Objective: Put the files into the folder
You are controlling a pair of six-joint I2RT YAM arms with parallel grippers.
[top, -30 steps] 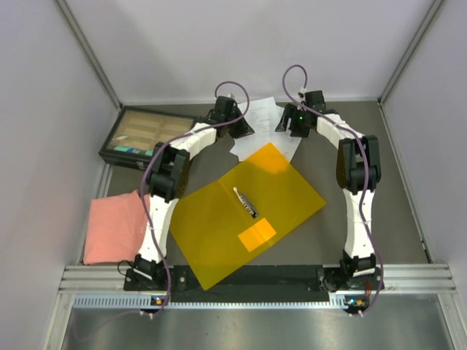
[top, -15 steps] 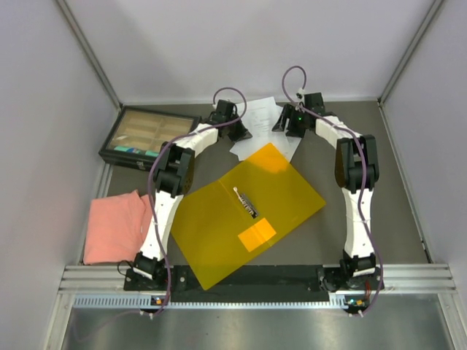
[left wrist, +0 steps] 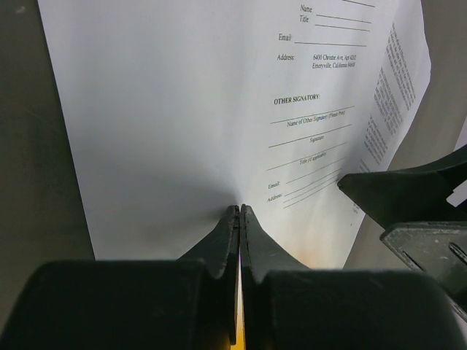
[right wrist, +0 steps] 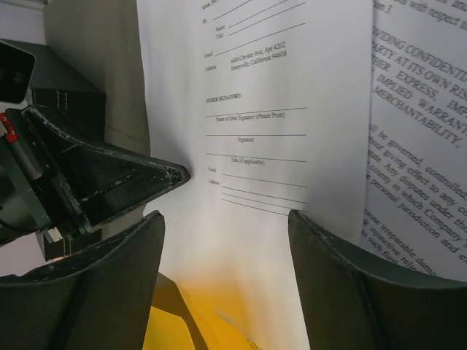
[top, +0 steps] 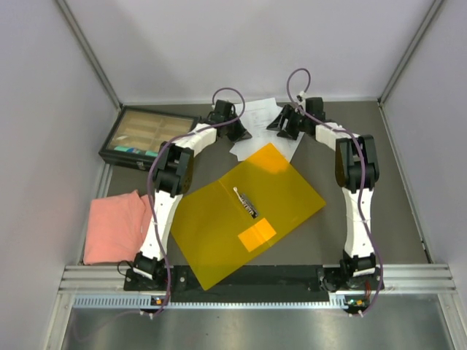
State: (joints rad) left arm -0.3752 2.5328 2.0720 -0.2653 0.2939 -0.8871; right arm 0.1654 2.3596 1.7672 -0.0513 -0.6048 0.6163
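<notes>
Step in hand: we judge it to be the picking up of the papers (top: 260, 112), so that they can be drawn onto the open folder (top: 211, 219).
Papers: white printed sheets at the far end of the tabletop (top: 394, 182). Their near part meets the far corner of the folder; we cannot tell which of the two lies on top there.
Folder: open and flat in the middle of the tabletop, with its clip (top: 246, 200) facing up and no sheet inside yet.
Left end effector (left wrist: 239, 211): clenched. The fingers rest shut on the top sheet, well in from its edge, and the paper puckers toward the tips, so we judge that this sheet is pressed down.
Right end effector (right wrist: 225, 219): released, with jaws wide, above the same sheet and just beside the left one. It holds nothing.
How to do it well: we would press the sheet only a little and pull low and slowly toward the folder. The right one could press or take the other sheets, so that they travel together.
Risk: a light press may take one sheet alone, or crease it. A fast pull may also push the folder away.
</notes>
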